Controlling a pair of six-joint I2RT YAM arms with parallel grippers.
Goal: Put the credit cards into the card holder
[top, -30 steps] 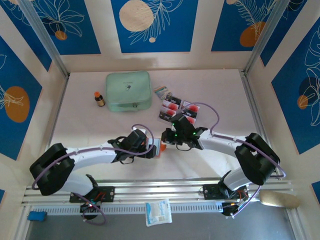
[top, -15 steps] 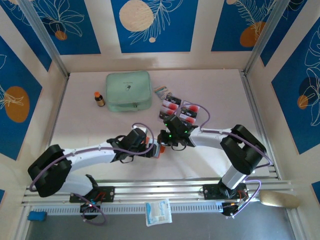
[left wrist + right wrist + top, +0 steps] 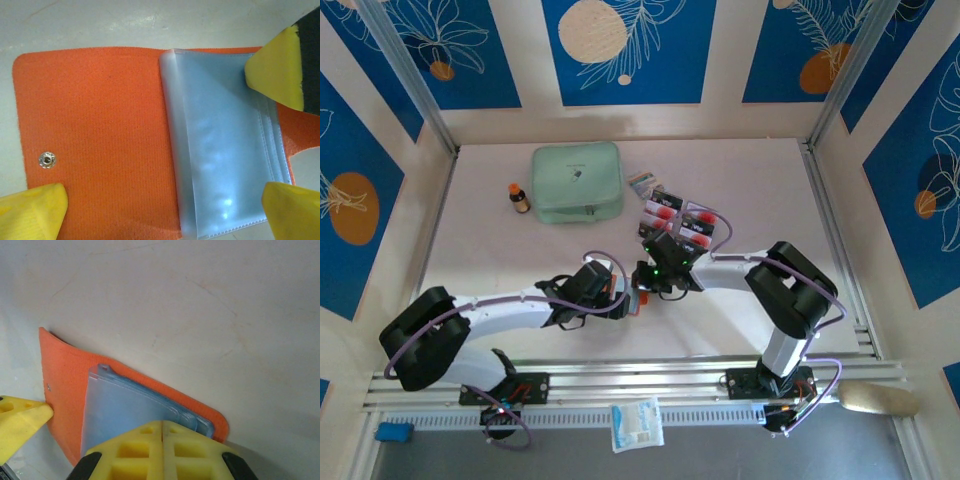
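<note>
1. The card holder (image 3: 100, 125) lies open and flat on the tabletop (image 3: 500, 250), about midway along its width and nearer the near edge than the far one
2. Its orange cover faces up, with a metal snap stud (image 3: 46, 159) on one flap and a stack of clear sleeves (image 3: 220, 150) on the other
3. The left gripper (image 3: 621, 297) stands over the holder with its jaws spread wide and grips nothing; in the left wrist view its yellow pads (image 3: 32, 210) sit at either side of the open cover
4. The right gripper (image 3: 645, 283) has its fingers pressed tight together with nothing between them, and its tip rests on a corner of the sleeves
5. The credit cards (image 3: 665, 212) lie in a tight group behind the right gripper, near the tabletop's middle and apart from the holder
6. A mint-green zip pouch (image 3: 577, 182) sits toward the far edge, with a small brown bottle (image 3: 520, 198) to its left and a striped packet (image 3: 642, 183) between pouch and cards
</note>
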